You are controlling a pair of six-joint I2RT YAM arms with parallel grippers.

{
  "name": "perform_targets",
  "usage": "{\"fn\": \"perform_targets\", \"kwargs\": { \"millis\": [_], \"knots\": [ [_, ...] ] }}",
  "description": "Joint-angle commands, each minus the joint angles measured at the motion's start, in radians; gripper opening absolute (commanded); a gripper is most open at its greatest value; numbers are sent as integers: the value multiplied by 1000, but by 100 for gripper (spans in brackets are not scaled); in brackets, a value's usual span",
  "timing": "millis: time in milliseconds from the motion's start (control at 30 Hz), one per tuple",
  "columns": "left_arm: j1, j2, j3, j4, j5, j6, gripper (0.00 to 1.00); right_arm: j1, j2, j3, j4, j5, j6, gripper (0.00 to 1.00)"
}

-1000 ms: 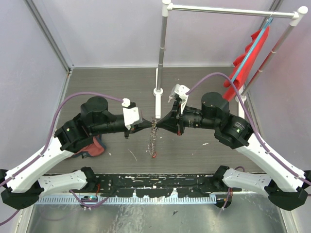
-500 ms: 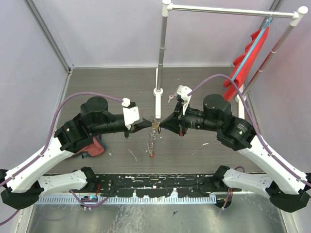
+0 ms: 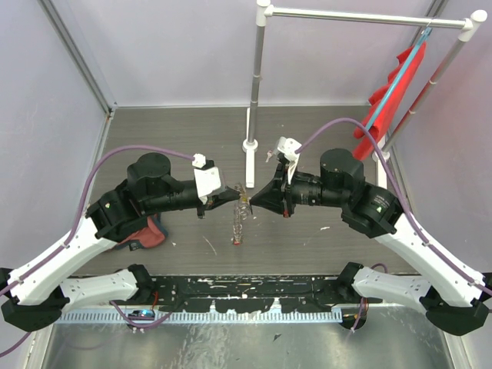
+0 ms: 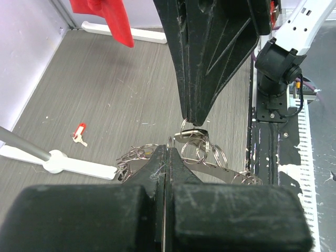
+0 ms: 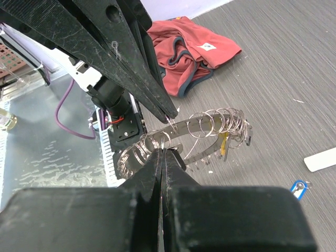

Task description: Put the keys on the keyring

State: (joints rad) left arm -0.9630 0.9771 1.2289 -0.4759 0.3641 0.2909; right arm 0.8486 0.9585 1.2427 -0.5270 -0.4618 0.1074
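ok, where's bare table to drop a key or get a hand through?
Free: back-left table, between the left wall and rack base; front right, between the right arm and front rail. Crowded: centre, where left gripper and right gripper pinch the keyring; red cloth by the left arm.

keyring (image 5: 206,122): silvery curved band strung with small split rings, yellow tag (image 5: 224,140) dangling, suspended above table (image 3: 177,131) centre. Loose on table: red-tagged key (image 4: 79,134), blue-tagged key (image 5: 297,188).
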Motion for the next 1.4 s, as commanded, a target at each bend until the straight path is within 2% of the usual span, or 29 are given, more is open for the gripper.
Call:
{"fn": "perform_targets", "kwargs": {
  "millis": [0, 500, 1367],
  "knots": [
    [-4, -12, 14, 75, 10, -9, 0, -1, 9, 17, 76, -28, -9, 1],
    [-4, -3, 19, 66, 32, -7, 0, -2, 18, 15, 121, -25, 7, 1],
    [-4, -18, 8, 86, 9, -8, 0, -2, -20, -28, 69, 61, 19, 1]
  ]
}}
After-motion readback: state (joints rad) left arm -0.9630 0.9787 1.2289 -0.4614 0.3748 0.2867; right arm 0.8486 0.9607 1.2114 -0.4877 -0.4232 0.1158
